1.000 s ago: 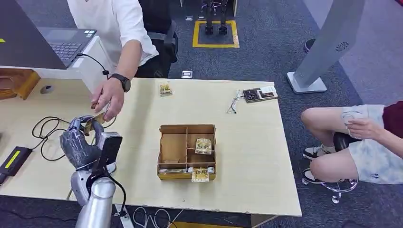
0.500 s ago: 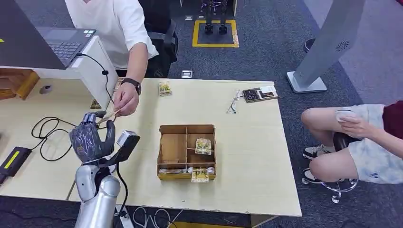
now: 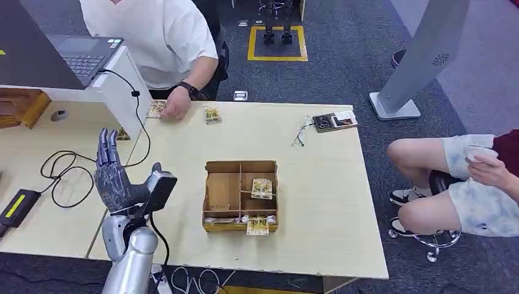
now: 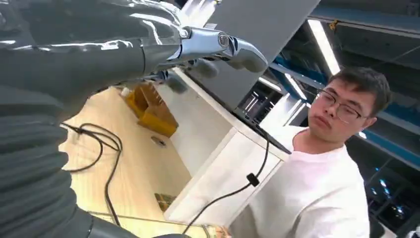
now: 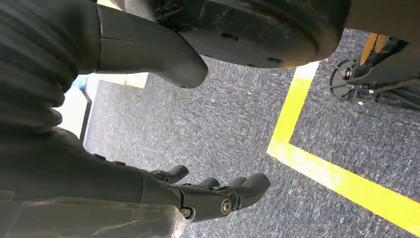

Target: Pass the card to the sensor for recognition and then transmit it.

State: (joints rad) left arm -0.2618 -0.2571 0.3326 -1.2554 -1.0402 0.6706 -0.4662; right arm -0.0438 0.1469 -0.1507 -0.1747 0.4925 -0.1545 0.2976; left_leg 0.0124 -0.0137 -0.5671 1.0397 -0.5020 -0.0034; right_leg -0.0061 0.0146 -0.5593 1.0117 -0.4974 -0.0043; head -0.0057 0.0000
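Currently, your left hand (image 3: 116, 177) stands upright above the table (image 3: 318, 202) with fingers straight and apart, holding nothing. Your right hand (image 5: 208, 196) hangs over the carpet, fingers loosely curled and empty. The card (image 3: 156, 109) lies on the table's far edge under the person's hand (image 3: 177, 109).

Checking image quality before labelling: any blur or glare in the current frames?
Head view: evenly lit, sharp, table shows no glare. Left wrist view: left hand up close has glare streaks, ceiling lights blown out. Right wrist view: right hand dark, carpet sharp.
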